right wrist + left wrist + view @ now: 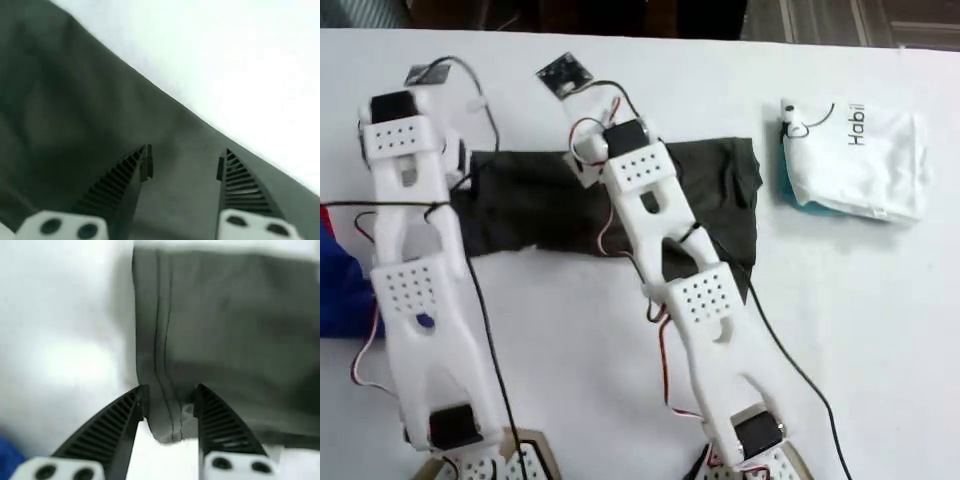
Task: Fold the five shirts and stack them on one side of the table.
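A dark grey shirt (pixel 540 205) lies spread across the middle of the white table (pixel 570 350). My left arm (pixel 410 280) ends at the shirt's left edge. My left gripper (pixel 170 407) is open, and a hemmed corner of the dark shirt (pixel 225 325) lies between its fingers. My right arm (pixel 690 270) stretches over the shirt's middle. My right gripper (pixel 185 165) is open just above the dark cloth (pixel 75 115), close to its far edge. A folded white shirt (pixel 860 160) rests on a teal one (pixel 788 180) at the right.
A blue cloth (pixel 340 285) lies at the table's left edge, also seen as a blue patch (pixel 7 460) in the left wrist view. Two small dark squares (pixel 563 73) sit at the back. Cables (pixel 790 350) trail over the table beside the arms.
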`<act>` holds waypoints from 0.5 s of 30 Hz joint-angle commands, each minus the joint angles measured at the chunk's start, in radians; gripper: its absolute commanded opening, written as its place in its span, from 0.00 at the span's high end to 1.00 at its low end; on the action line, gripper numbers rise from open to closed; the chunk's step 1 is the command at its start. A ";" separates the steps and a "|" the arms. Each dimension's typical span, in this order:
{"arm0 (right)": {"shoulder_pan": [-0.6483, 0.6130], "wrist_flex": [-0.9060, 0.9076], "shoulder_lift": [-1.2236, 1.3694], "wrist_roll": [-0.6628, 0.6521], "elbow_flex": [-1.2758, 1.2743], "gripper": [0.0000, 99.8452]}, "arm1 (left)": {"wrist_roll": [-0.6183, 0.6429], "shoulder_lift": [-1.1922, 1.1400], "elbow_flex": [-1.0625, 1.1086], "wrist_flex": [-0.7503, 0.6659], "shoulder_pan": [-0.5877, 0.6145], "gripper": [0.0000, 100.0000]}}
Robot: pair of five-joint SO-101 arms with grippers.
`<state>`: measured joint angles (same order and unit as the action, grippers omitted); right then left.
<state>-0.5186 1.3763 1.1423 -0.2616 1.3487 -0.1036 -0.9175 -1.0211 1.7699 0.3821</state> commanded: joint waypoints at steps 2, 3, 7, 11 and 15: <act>-0.019 -0.016 -0.012 0.061 0.015 0.79 | 0.068 0.207 0.211 0.017 0.040 0.83; -0.028 -0.018 -0.012 0.066 0.011 0.79 | 0.095 0.239 0.252 0.017 0.052 0.83; -0.042 -0.079 0.016 0.066 0.008 0.79 | 0.186 0.371 0.403 0.015 0.064 0.83; -0.036 -0.150 0.085 0.057 0.009 0.79 | 0.213 0.491 0.562 -0.035 0.026 0.83; -0.022 -0.186 0.147 0.055 0.018 0.79 | 0.215 0.577 0.700 -0.149 0.008 0.83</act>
<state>-0.5524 1.2306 1.2804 -0.2048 1.3472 0.1036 -0.4465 -0.3844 1.6886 0.4097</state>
